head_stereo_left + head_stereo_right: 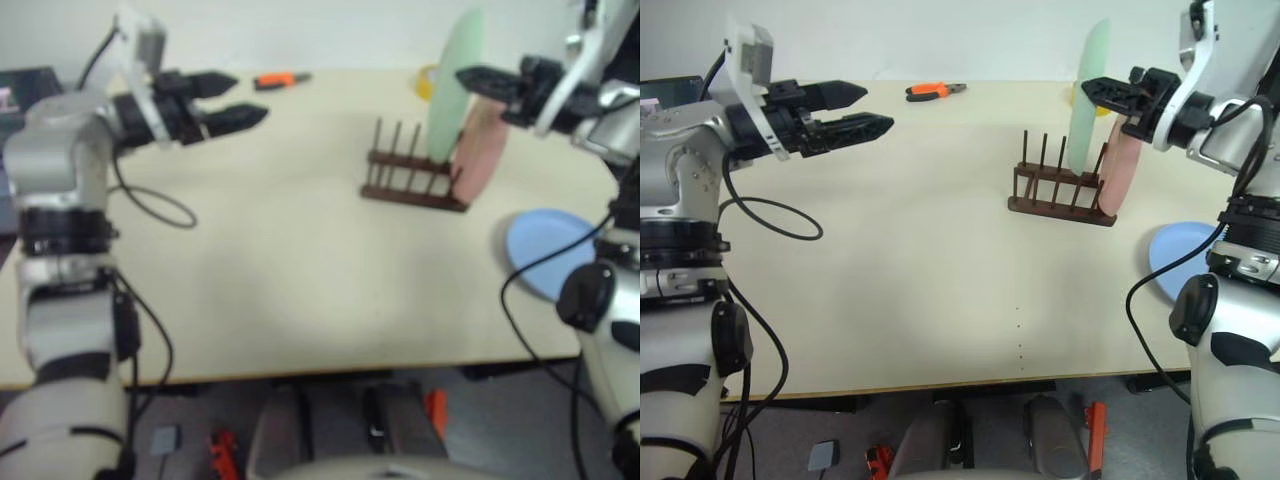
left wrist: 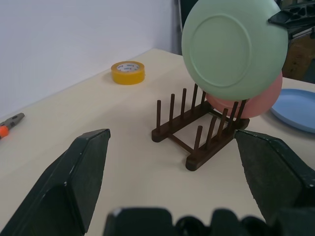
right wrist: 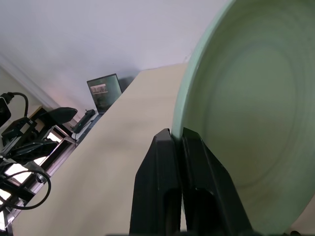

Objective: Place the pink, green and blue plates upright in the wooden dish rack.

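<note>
Small dark brown wooden dish rack [image 1: 1062, 192]: set on the pale bench [image 1: 920, 280], right of centre. Round pink plate [image 1: 1123, 172]: stood upright in the rack's right end. Round pale green plate [image 1: 1089, 80]: held upright above the rack by its rim, pinched in the closed right pincer [image 3: 178, 142]. Round blue plate [image 1: 1185, 256]: laid flat near the bench's right edge. Left pincer [image 1: 862, 108]: spread open, nothing held, well apart from the rack.

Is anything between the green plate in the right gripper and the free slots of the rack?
Nothing visible. The green plate, pinched at its rim by the right gripper, hangs right over the wooden rack; the pink plate fills the end slot behind it.
</note>
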Robot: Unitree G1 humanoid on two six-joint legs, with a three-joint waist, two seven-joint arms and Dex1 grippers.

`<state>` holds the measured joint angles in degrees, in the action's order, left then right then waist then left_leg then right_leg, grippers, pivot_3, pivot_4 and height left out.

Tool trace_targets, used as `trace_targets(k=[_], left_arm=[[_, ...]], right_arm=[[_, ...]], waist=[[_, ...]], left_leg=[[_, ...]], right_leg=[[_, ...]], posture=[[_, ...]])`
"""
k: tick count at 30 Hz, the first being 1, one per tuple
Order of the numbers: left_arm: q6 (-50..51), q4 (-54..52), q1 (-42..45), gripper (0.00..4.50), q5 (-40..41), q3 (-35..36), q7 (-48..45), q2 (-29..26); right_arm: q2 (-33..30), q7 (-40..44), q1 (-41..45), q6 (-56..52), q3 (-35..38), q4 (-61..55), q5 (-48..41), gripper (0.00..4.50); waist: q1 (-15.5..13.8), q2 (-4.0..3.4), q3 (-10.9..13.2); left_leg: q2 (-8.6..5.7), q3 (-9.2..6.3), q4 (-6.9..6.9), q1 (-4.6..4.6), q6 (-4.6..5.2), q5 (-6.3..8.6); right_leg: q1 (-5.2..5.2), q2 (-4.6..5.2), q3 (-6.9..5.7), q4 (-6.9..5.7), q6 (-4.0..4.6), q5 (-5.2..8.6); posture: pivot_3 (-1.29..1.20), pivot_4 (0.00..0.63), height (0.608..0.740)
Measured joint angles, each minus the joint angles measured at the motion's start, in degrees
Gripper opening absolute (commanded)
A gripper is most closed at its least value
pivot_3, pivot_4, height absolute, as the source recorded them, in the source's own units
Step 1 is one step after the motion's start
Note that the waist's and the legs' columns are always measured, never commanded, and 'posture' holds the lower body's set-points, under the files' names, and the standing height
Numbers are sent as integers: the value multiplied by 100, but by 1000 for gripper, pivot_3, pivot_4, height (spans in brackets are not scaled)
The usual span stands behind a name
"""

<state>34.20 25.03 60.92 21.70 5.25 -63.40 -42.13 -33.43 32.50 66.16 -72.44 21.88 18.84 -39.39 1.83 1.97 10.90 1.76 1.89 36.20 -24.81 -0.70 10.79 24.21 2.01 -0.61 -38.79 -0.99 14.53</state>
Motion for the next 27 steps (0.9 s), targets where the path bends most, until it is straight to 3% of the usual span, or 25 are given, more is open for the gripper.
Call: trace_targets(k=[19,22,27], left_arm=[[243,-307,-193,4430,72,22,144,-102],[264,-309,-194,4500,73,21,147,-106],[264,-309,-193,4500,73,20,147,-109]], right_arm=[[-110,308,-226,531,-415,396,115,0],[-133,353,-257,646,-482,397,211,706],[-176,367,-260,753,-505,396,235,2428]], waist=[[-3,0,0],[-3,0,0],[-1,0,0]], left_leg=[[0,1,-1,0,0,0],[0,1,-1,0,0,0],[-1,1,-1,0,0,0]], right_leg=[[-1,3,1,3,0,0],[-1,2,0,3,0,0],[-1,1,0,3,0,0]], posture=[[0,150,740],[0,150,740],[0,150,740]])
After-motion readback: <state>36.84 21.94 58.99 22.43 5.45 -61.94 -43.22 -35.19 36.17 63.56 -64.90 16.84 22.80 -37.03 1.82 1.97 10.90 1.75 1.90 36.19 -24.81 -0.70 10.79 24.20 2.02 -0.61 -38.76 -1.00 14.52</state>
